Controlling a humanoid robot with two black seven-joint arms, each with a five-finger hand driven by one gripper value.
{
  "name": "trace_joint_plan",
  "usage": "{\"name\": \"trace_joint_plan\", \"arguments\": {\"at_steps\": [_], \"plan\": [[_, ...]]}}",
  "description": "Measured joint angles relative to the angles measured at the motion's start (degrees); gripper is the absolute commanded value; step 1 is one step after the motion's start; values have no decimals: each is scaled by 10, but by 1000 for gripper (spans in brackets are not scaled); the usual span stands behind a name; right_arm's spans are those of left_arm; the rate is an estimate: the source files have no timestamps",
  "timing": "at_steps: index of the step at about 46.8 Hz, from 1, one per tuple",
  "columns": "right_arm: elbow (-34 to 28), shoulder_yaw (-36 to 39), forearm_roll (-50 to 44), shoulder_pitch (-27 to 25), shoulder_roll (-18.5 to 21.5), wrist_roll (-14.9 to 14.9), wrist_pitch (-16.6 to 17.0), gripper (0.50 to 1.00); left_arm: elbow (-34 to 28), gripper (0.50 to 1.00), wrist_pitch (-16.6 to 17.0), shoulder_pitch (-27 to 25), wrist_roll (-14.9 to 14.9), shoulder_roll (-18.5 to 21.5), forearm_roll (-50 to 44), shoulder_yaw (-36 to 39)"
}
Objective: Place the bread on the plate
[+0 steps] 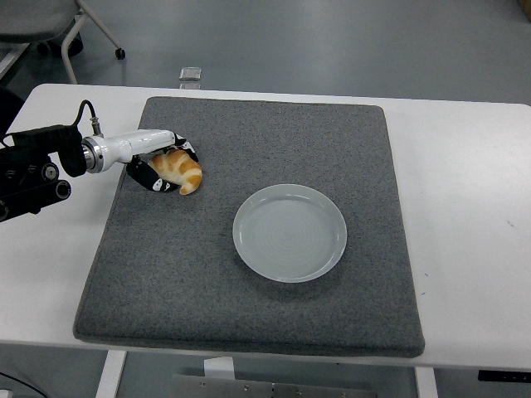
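Within the left robot hand [163,168] sits bread [180,171].

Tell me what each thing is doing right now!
Bread: on the grey mat, held in the left hand, not on the plate.
Left hand: fingers closed around the bread.
Plate: empty, flat on the mat.
Mat: lying flat on the table.

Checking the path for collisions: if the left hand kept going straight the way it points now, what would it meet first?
The left hand points right, fingers closed around the bread. Straight on lies only bare grey mat; the plate seems to sit nearer the camera, off that line, though depth is uncertain.
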Motion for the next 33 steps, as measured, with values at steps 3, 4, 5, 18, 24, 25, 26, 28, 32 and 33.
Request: {"name": "trace_joint_plan", "arguments": {"at_steps": [3,4,5,18,24,25,26,28,32,33], "plan": [[0,0,0,0,0,0,0,930,3,600,2,0,0,0,7,0],[0,0,0,0,0,0,0,930,3,589,2,0,0,0,9,0],[0,0,0,0,0,0,0,930,3,579,2,0,0,0,10,0],[0,0,0,0,0,0,0,930,4,500,14,0,-2,-2,27,0],[0,0,0,0,0,0,0,932,8,500,17,0,-7,-5,31,0],[0,0,0,0,0,0,0,930,8,500,19,0,-7,-5,31,0],[0,0,0,0,0,0,0,930,8,500,20,0,-7,-6,31,0],[0,0,0,0,0,0,0,930,8,500,21,1,-8,-6,31,0],[0,0,0,0,0,0,0,930,8,500,22,1,-8,-7,31,0],[0,0,0,0,0,0,0,930,8,500,22,1,-8,-7,31,0]]}}
